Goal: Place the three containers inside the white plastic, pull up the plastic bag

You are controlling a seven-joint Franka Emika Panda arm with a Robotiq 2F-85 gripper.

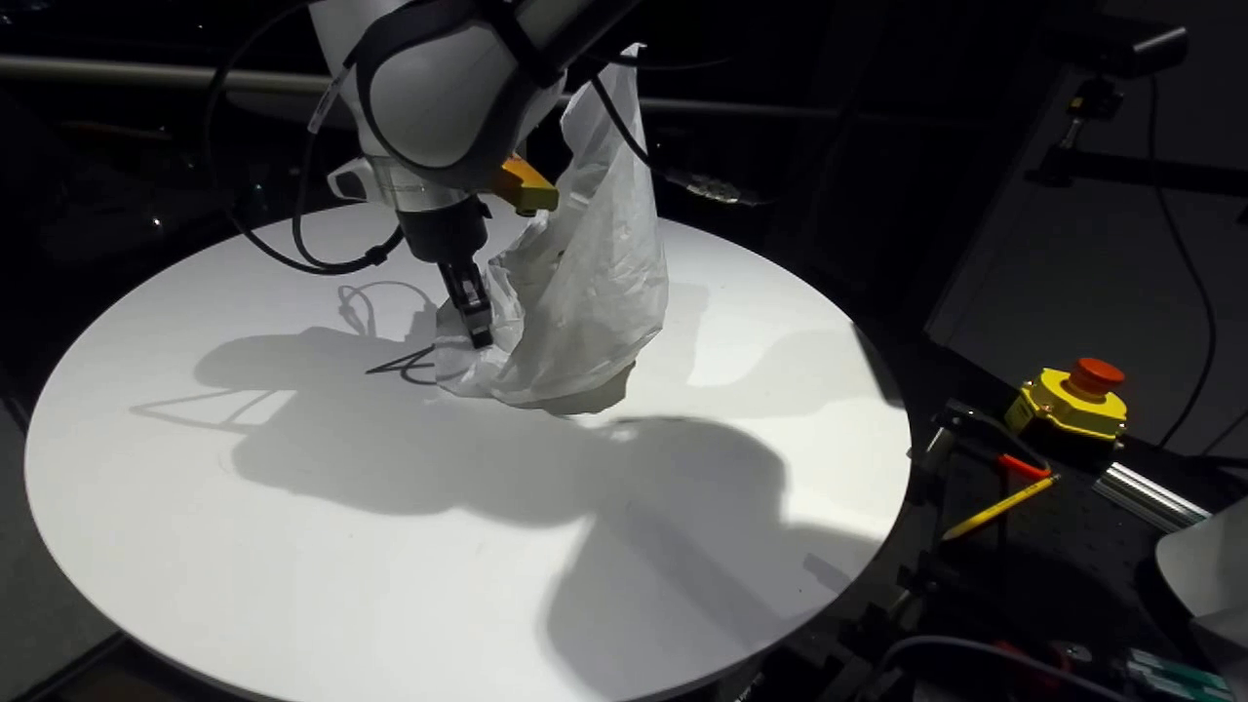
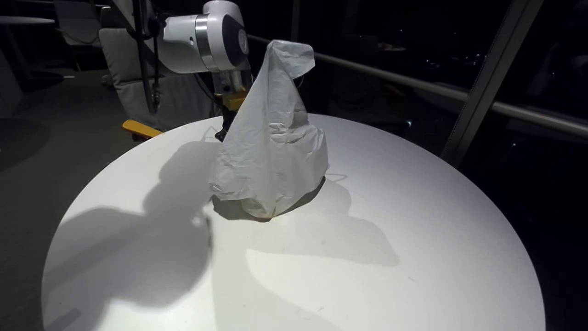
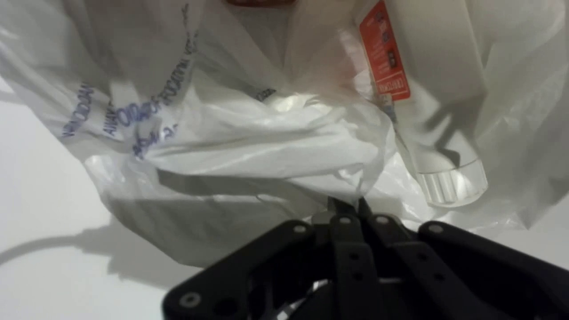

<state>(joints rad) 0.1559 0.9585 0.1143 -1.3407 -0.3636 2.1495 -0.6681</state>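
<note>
Gripper (image 3: 353, 206) has its tips pressed together on a fold of the white plastic bag (image 1: 609, 283), low on the bag's left side in an exterior view. A clear-capped white bottle (image 3: 438, 62) with a red label lies in the bag, to the right of the tips in the wrist view, and something dark red (image 3: 261, 2) peeks in at the far edge, too little to name. The bag stands tall near the middle of the round white table (image 1: 292, 585), and past the table's right side sit an emergency stop button (image 1: 1082, 395) and a yellow pencil (image 1: 1001, 507).
</note>
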